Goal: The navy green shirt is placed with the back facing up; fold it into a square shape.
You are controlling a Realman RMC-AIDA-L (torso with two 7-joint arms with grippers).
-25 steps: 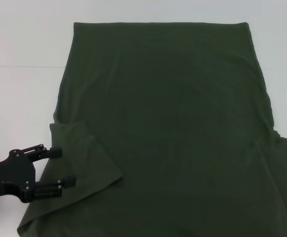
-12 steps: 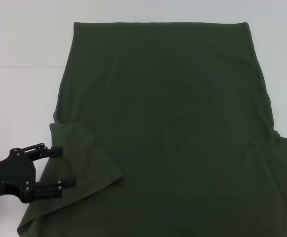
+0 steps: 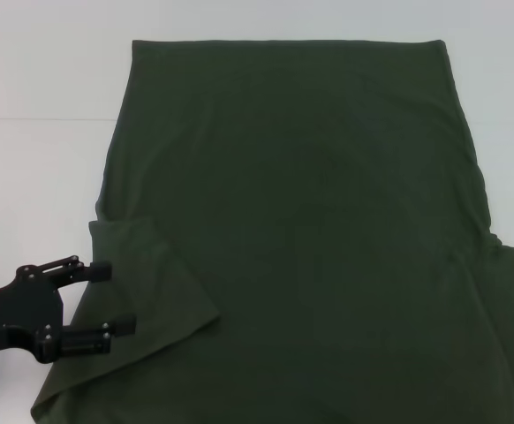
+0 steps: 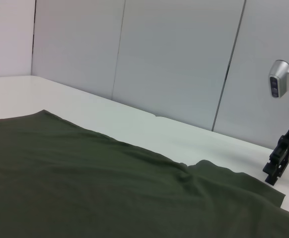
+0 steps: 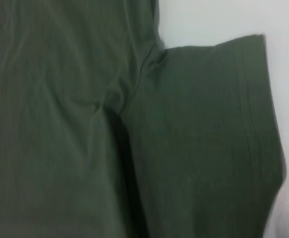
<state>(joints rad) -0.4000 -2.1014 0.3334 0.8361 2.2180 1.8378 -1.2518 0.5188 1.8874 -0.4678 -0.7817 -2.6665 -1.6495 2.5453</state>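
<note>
Large dark olive-green soft cotton T-shirt is spread plain side up across the white counter, filling the centre. Left sleeve is seen turned inward at 8 o'clock, likely a first fold. Black left gripper is set at that sleeve's edge, fingers spread, nothing pinched. Right gripper is near the other sleeve.
</note>
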